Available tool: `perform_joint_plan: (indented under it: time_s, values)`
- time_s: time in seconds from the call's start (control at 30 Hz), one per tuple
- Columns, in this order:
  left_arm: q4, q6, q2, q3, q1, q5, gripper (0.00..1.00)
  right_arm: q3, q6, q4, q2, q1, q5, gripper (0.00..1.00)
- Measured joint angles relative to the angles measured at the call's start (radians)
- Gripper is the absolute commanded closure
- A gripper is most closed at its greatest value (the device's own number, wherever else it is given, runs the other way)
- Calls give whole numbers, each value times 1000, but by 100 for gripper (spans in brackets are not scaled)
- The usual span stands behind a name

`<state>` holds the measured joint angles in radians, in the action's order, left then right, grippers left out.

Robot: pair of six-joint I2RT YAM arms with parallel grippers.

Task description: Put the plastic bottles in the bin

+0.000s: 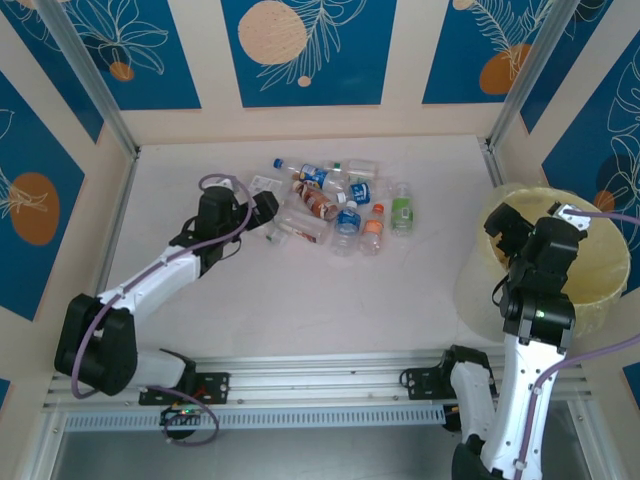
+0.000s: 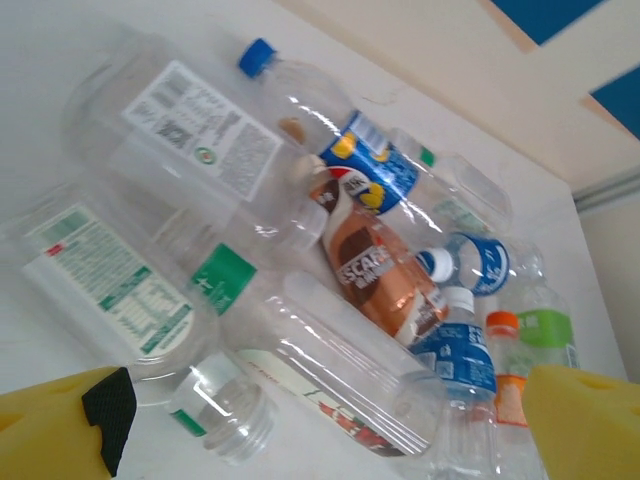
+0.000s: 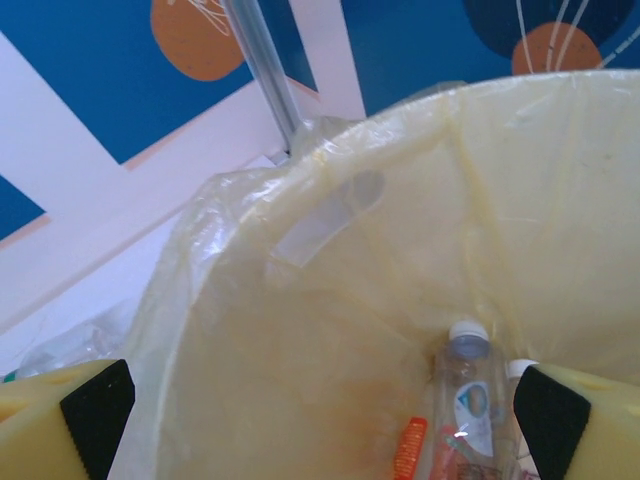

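Left gripper [image 1: 262, 213], right gripper [image 1: 536, 222] — jaws spread wide, empty.

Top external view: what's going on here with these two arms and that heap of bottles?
Two robot arms are clearing small clear plastic bottles off the white table into the large round pale-yellow bag-lined bin. The left gripper is open at the heap's near-left edge, holding nothing. The right gripper hangs open and empty over the bin, where a few bottles already lie. Most are on the table.
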<state>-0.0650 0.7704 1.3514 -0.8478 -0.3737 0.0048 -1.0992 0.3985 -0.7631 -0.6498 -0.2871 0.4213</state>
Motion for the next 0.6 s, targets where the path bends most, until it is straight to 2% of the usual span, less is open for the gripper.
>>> perform_joint_plan:
  time_s: [0.13, 0.4, 0.6]
  values:
    - [59, 73, 22, 0, 38, -18, 0, 0, -30, 47, 50, 4, -76, 0]
    - [240, 244, 97, -56, 68, -113, 0, 14, -60, 161, 126, 6, -317, 0]
    - [325, 296, 201, -170, 73, -171, 3, 127, -21, 316, 184, 10, -603, 0]
